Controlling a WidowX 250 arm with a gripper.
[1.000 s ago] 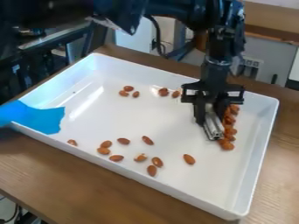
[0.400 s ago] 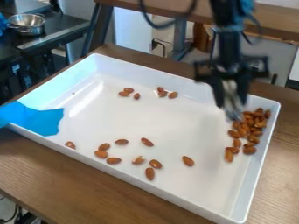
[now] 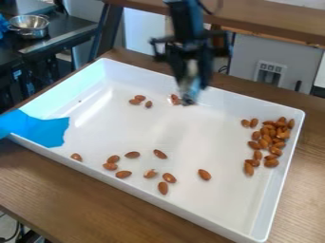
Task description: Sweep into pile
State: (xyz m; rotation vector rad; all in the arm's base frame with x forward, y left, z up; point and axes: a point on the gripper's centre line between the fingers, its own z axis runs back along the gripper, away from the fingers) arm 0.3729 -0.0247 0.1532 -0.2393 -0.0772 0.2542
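Note:
The gripper [image 3: 190, 95] hangs over the far side of the white tray [image 3: 190, 216], shut on a silvery tool [image 3: 190, 83] that points down. Its lower end partly covers a few almonds [image 3: 175, 97] near the far wall. A pile of almonds [image 3: 272, 135] lies along the tray's right wall. Three almonds [image 3: 139, 98] sit together at the back left. Several single almonds [image 3: 168, 177] are scattered across the near part of the tray.
Blue tape [image 3: 41, 128] covers the tray's left corner. The tray stands on a wooden table [image 3: 76, 194]. A metal pot [image 3: 29, 26] is on a dark counter at the upper left.
The gripper has lifted off the right side and moved left along the far wall with the tool. Almonds on the right now lie in a wider pile, uncovered.

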